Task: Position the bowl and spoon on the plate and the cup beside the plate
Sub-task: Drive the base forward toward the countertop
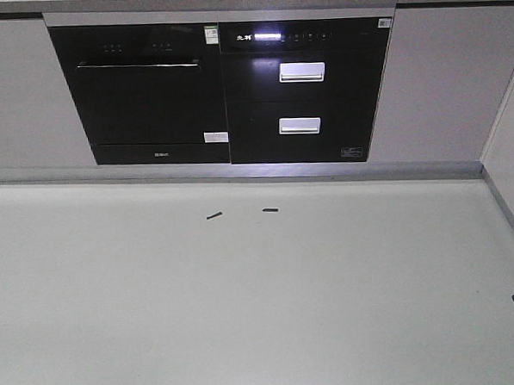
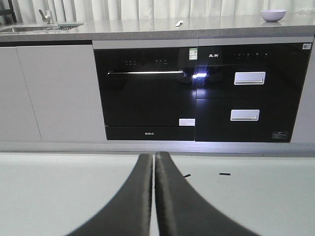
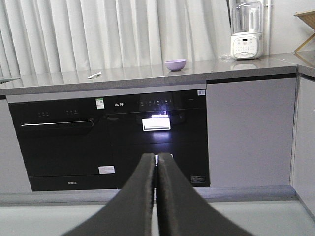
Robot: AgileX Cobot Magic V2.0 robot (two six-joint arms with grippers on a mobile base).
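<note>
Sitting on the grey counter (image 3: 138, 73) above the black appliances (image 3: 64, 142), the bowl (image 3: 175, 65) is well apart from the spoon (image 3: 94, 75), which lies to its left. Left gripper (image 2: 154, 156) & right gripper (image 3: 157, 157) both have jaws pressed together, w/ nothing between, over a pale surface (image 1: 246, 314) in front.
</note>
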